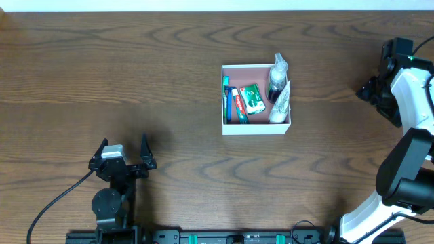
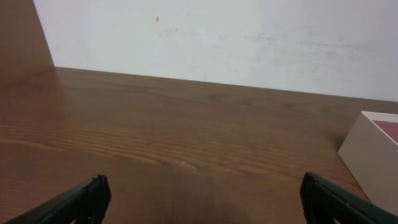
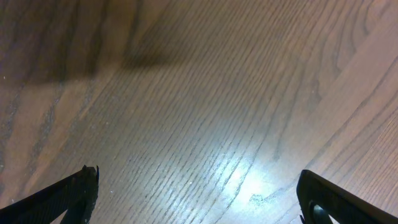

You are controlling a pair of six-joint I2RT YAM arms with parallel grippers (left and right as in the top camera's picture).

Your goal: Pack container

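Note:
The container (image 1: pixel 256 129), a square white-walled box with a pink floor, stands at the middle of the table. In it lie a toothbrush (image 1: pixel 226 99), a toothpaste tube (image 1: pixel 237 104), a green box (image 1: pixel 252 99), a dark bottle (image 1: pixel 276 80) and a white packet (image 1: pixel 281 105). My left gripper (image 1: pixel 123 144) is open at the front left, well away from the box. In the left wrist view the gripper (image 2: pixel 202 186) holds nothing, and the container's white corner (image 2: pixel 373 155) shows at the right edge. My right gripper (image 1: pixel 373 88) is at the far right; in the right wrist view the gripper (image 3: pixel 199 180) is open over bare wood.
The brown wooden table (image 1: pixel 135 68) runs to a white wall (image 2: pixel 217 37) at the back. A black cable (image 1: pixel 54 203) trails from the left gripper at the front. The right arm's white links (image 1: pixel 413 88) stand along the right edge.

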